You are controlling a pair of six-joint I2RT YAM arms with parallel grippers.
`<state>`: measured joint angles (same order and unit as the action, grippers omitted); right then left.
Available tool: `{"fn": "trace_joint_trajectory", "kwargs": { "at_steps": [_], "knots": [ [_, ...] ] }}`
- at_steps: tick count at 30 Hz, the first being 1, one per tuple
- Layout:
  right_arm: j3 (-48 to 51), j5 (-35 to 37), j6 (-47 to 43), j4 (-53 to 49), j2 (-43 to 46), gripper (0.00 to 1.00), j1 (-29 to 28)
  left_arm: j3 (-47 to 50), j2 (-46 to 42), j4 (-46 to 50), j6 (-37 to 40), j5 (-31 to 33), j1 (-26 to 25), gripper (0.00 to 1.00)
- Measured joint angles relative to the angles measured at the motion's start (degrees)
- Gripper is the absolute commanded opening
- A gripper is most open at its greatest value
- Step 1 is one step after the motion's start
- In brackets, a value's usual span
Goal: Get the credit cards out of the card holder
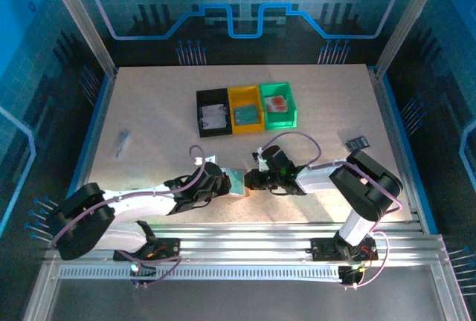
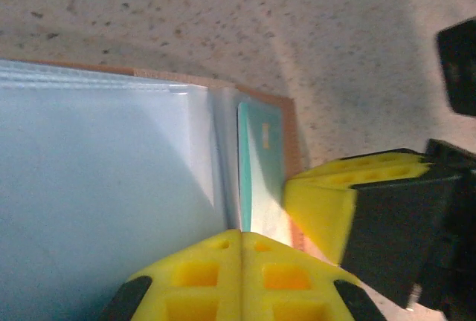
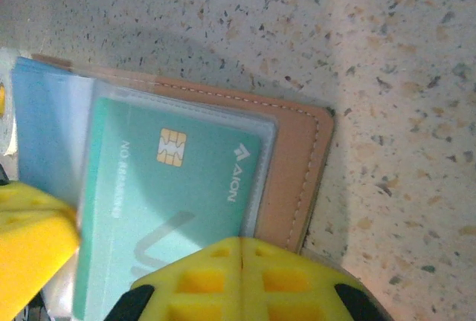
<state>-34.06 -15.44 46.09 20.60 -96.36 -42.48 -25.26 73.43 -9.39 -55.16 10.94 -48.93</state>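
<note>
Two grippers meet at the card holder (image 1: pixel 236 181), which lies open on the table (image 1: pixel 149 113), down at 6 o'clock from the row of bins (image 1: pixel 245 89). Left gripper (image 1: pixel 222 185) comes in from 9 o'clock, jaws pinched tight on the holder's clear pockets. Right gripper (image 1: pixel 254 180) is at 3 o'clock, clamped closed on the edge of the brown cover, beside a teal credit card (image 3: pixel 171 187) that's sitting in its sleeve.
</note>
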Motion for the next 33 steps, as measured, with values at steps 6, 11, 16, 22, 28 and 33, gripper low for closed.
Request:
{"fn": "trace_joint_trajectory", "kwargs": {
  "at_steps": [6,11,16,22,28,33],
  "knots": [
    [0.4,-1.8,0.0,-0.2,0.2,0.00,-0.1,0.3,-2.6,-2.0,0.2,0.0,-0.1,0.00],
    [1.0,-2.6,-0.6,-2.3,1.6,0.02,-0.2,0.3,-3.7,-2.1,0.7,0.0,-0.1,0.00],
    [1.1,-3.5,-1.1,-4.2,2.4,0.13,-0.2,0.3,-3.3,-1.3,1.3,-0.2,0.0,0.00],
    [1.1,-4.3,-1.5,-7.5,4.5,0.18,-0.3,0.3,0.3,-1.2,1.3,-1.8,0.3,0.00],
    [0.9,-3.2,-2.6,-11.6,5.8,0.11,-0.3,0.0,3.0,-1.2,1.2,-3.8,0.3,0.00],
    [0.9,-2.6,-2.6,-11.9,5.8,0.06,-0.4,-0.3,5.4,-1.7,0.9,-5.6,0.3,0.00]
  ]
}}
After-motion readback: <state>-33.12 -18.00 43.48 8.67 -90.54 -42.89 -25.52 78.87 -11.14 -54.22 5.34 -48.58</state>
